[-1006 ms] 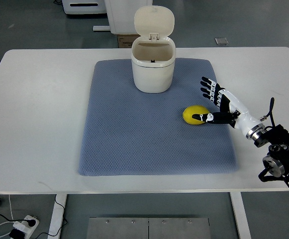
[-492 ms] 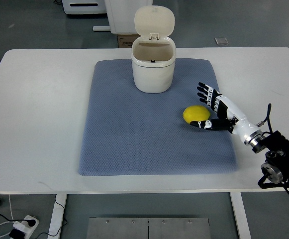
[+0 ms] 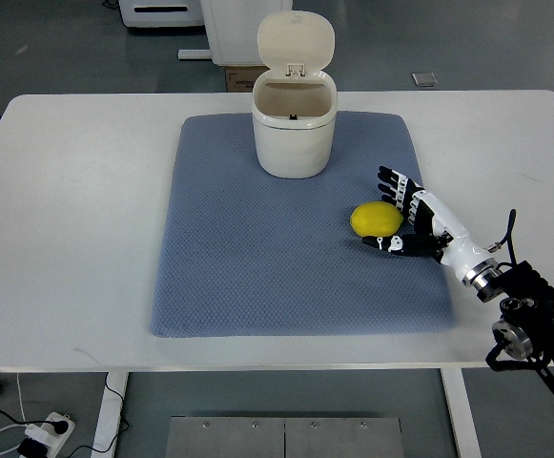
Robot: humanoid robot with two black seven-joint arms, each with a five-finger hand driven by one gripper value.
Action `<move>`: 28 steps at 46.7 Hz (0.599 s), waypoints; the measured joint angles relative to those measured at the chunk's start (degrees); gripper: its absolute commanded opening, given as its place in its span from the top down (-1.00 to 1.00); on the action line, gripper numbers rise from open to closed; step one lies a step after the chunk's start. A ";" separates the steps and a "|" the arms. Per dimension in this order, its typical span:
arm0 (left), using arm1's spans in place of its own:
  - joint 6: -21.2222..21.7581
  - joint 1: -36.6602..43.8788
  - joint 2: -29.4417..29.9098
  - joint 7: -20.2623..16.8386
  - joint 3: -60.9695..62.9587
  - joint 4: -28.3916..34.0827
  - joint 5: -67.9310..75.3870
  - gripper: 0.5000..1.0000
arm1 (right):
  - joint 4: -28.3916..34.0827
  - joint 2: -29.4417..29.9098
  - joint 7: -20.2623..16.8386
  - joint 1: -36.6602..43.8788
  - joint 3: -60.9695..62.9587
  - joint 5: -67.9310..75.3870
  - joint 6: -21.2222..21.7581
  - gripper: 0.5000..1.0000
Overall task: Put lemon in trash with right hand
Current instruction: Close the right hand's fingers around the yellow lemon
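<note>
White desk (image 3: 86, 239) carries a blue-grey mat (image 3: 257, 258) across its middle; over the last second the right hand (image 3: 412, 221) has slid down and toward the near edge and slightly left, its thumb dropping off the lemon (image 3: 376, 218) to lie just below it; the fingers are spread open and grip nothing, so the grasp is not yet made and looks to be being lined up afresh; the lemon has not moved; it sits on the mat, bright yellow, smooth, oval, whole; beyond it stands the cream trash bin (image 3: 294, 129), lid up, ready
</note>
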 measured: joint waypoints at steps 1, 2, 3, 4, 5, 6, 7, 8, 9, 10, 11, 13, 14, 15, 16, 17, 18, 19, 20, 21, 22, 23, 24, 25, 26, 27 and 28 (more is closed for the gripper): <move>0.00 0.00 0.00 0.00 0.00 0.00 0.00 -1.00 | -0.21 0.07 0.10 0.00 -0.01 0.00 0.00 -0.87; 0.00 0.00 0.00 0.00 0.00 0.00 0.00 -1.00 | -0.35 0.13 0.19 0.00 -0.01 0.00 0.00 -0.87; 0.00 0.00 0.00 0.00 0.00 0.00 0.00 -1.00 | -0.48 0.17 0.25 0.00 -0.03 -0.01 -0.01 -0.87; 0.00 -0.01 0.00 0.00 0.00 0.00 0.00 -1.00 | -0.54 0.23 0.28 0.00 -0.04 -0.02 -0.01 -0.86; 0.00 0.00 0.00 0.00 0.00 0.00 0.00 -1.00 | -0.61 0.31 0.29 0.00 -0.06 -0.03 -0.01 -0.86; 0.00 0.00 0.00 0.00 0.00 0.00 0.00 -1.00 | -0.70 0.40 0.29 -0.01 -0.08 -0.04 -0.01 -0.84; 0.00 0.00 0.00 0.00 0.00 0.00 0.00 -1.00 | -0.74 0.43 0.30 -0.03 -0.13 -0.04 -0.01 -0.81; 0.00 0.00 0.00 0.00 0.00 0.00 0.00 -1.00 | -0.79 0.45 0.30 -0.05 -0.15 -0.05 -0.01 -0.80; 0.00 0.00 0.00 0.00 0.00 0.00 0.00 -1.00 | -0.82 0.45 0.30 -0.07 -0.17 -0.05 -0.01 -0.78; 0.00 0.00 0.00 0.00 0.00 0.00 0.00 -1.00 | -0.83 0.45 0.30 -0.07 -0.17 -0.06 -0.01 -0.76; 0.00 0.00 0.00 0.00 0.00 0.00 0.00 -1.00 | -0.84 0.45 0.30 -0.07 -0.17 -0.06 -0.01 -0.72; 0.00 0.00 0.00 0.00 0.00 0.00 0.00 -1.00 | -0.91 0.45 0.30 -0.07 -0.23 -0.07 -0.01 -0.61; 0.00 0.00 0.00 0.00 0.00 0.00 0.00 -1.00 | -0.92 0.45 0.30 -0.07 -0.39 -0.06 -0.01 -0.51; 0.00 0.00 0.00 0.00 0.00 0.00 0.00 -1.00 | -0.92 0.45 0.30 -0.07 -0.65 -0.06 -0.02 -0.43; 0.00 0.00 0.00 0.00 0.00 0.00 0.00 -1.00 | -0.93 0.45 0.31 -0.07 -0.95 -0.07 -0.02 -0.35; 0.00 0.00 0.00 0.00 0.00 0.00 0.00 -1.00 | -0.98 0.45 0.31 -0.08 -1.45 -0.06 -0.02 -0.26; 0.00 0.00 0.00 0.00 0.00 0.00 0.00 -1.00 | -1.06 0.45 0.33 -0.07 -1.87 -0.06 -0.04 -0.21; 0.00 0.00 0.00 0.00 0.00 0.00 0.00 -1.00 | -1.15 0.45 0.35 -0.07 -2.31 -0.06 -0.09 -0.18; 0.00 0.00 0.00 0.00 0.00 0.00 0.00 -1.00 | -1.26 0.45 0.35 -0.07 -2.64 -0.06 -0.14 -0.16; 0.00 0.00 0.00 0.00 0.00 0.00 0.00 -1.00 | -1.46 0.44 0.35 -0.07 -3.03 -0.06 -0.16 -0.15; 0.00 0.00 0.00 0.00 0.00 0.00 0.00 -1.00 | -1.66 0.44 0.35 -0.06 -3.30 -0.05 -0.17 -0.15; 0.00 0.00 0.00 0.00 0.00 0.00 0.00 -1.00 | -1.83 0.45 0.35 -0.06 -3.53 -0.06 -0.17 -0.15; 0.00 0.00 0.00 0.00 0.00 0.00 0.00 -1.00 | -2.00 0.45 0.35 -0.05 -3.71 -0.06 -0.18 -0.15; 0.00 0.00 0.00 0.00 0.00 0.00 0.00 -1.00 | -2.11 0.45 0.35 -0.04 -3.79 -0.06 -0.18 -0.15; 0.00 0.00 0.00 0.00 0.00 0.00 0.00 -1.00 | -2.15 0.44 0.35 -0.04 -3.89 -0.06 -0.18 -0.15; 0.00 0.00 0.00 0.00 0.00 0.00 0.00 -1.00 | -2.18 0.45 0.35 -0.04 -3.99 -0.06 -0.18 -0.15; 0.00 0.00 0.00 0.00 0.00 0.00 0.00 -1.00 | -2.20 0.45 0.35 -0.03 -4.07 -0.06 -0.18 -0.14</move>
